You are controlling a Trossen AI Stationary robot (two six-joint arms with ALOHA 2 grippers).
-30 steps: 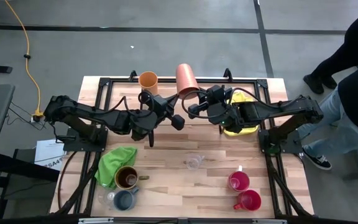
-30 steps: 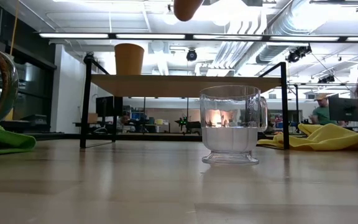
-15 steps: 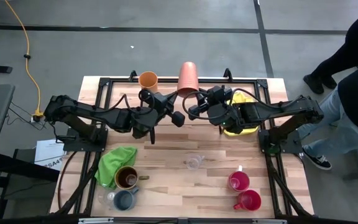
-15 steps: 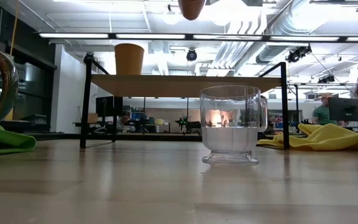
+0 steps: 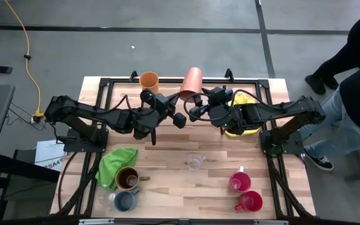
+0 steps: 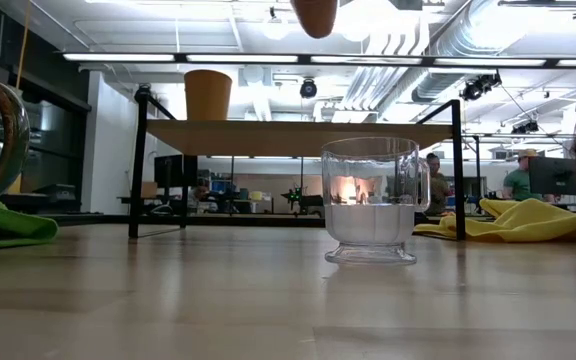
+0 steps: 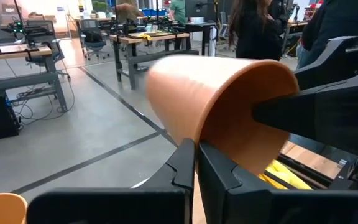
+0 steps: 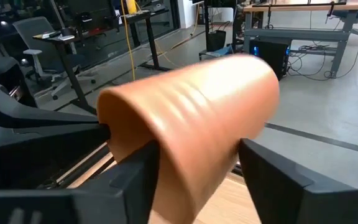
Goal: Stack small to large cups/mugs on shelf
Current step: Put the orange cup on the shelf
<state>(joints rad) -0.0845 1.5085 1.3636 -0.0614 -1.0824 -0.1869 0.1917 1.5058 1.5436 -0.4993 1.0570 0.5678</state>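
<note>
Both arms point(image 5: 99, 115) are matte black, built of chunky jointed segments with rounded housings, and thin black cables loop along their upper links. Each rises from a black base block bolted to the black metal frame along the side of the bench point(image 5: 167, 181). The fingers point(image 7: 185, 165) of each tool are flat, angular black plastic with bevelled edges.

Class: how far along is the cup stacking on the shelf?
Done: one yellow-orange tapered cup stands on the low light-wood shelf. In hand: a salmon tapered cup hangs tilted between the left gripper's closed jaws. Remaining: clear glass, two red mugs, brown mug and blue-grey mug wait on the table.
</note>
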